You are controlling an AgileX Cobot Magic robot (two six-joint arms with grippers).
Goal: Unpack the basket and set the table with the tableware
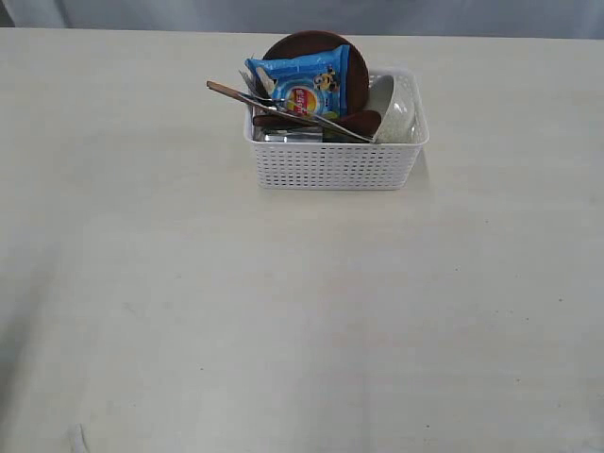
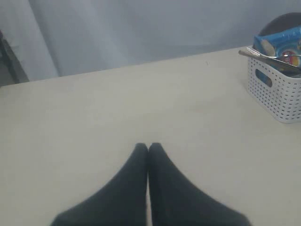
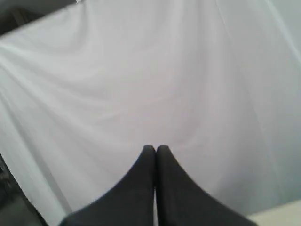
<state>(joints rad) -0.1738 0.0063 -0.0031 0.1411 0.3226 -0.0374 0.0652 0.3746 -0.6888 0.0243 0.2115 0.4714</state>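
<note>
**Nothing laid out yet, both grippers closed and clear of the load**

The basket (image 1: 335,165) stands on the table (image 1: 283,311) with everything inside it. The brown plate (image 1: 316,40) stands on edge at the basket's far wall. The blue chip bag (image 1: 300,85) leans against its front. The off-white bowl (image 1: 396,109) is tipped at the basket's right end. A steel knife (image 1: 283,111) lies slantwise over the top, its handle poking out past the basket's left rim. More cutlery is tangled under it, too crowded to sort out from here.

The left gripper (image 2: 148,147) has its fingertips pressed together and holds nothing. It hangs over bare table, well apart from the basket. The right gripper (image 3: 155,148) is pressed together too, also empty. It faces a pale curtain (image 3: 141,70), and I cannot tell where it sits relative to the basket.

To my eye the step in hand is the first reach in. I'd spread the jaws before coming down, not over the pile. I'd take the knife first, since it lies loose on top and bars the way to the rest. Gripping it at the handle outside the rim and lifting straight up should avoid dragging the bag or tugging the light basket along. Set it down well clear of the basket's front side.
</note>
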